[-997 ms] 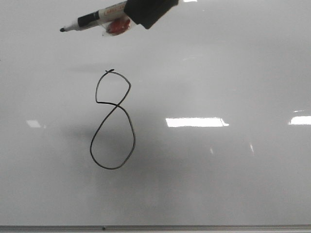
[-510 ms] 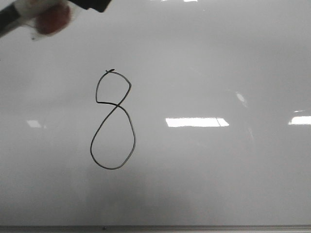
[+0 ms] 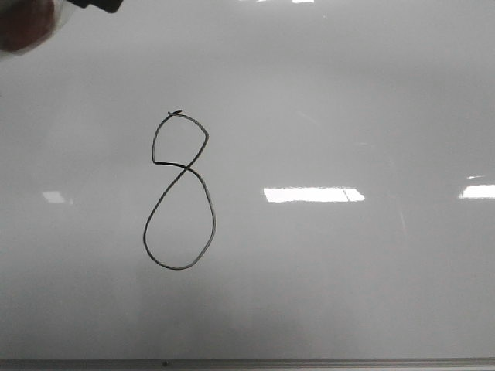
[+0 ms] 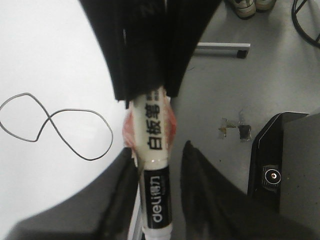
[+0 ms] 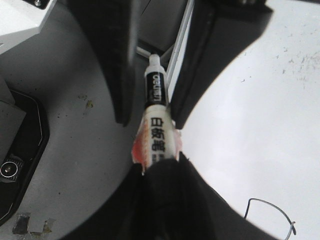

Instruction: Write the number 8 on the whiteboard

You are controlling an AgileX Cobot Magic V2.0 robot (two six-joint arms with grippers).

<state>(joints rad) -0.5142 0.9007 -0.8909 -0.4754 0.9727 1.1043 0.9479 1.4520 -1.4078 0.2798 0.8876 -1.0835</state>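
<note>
I see the 8 (image 3: 179, 191) complete left of centre on the whiteboard (image 3: 348, 93), well below and right of my pincer (image 4: 150, 150), which grips the marker (image 4: 155, 165) at the board's top-left corner, its long axis lying along the pincer's.

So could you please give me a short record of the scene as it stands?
number 8: complete, both loops closed, thin black line
whiteboard: glossy, glare patches, grey edge strip at the near side
marker: clamped between black fingers in both wrist views
marker tip: pointing away from the number 8, not touching the whiteboard
</note>
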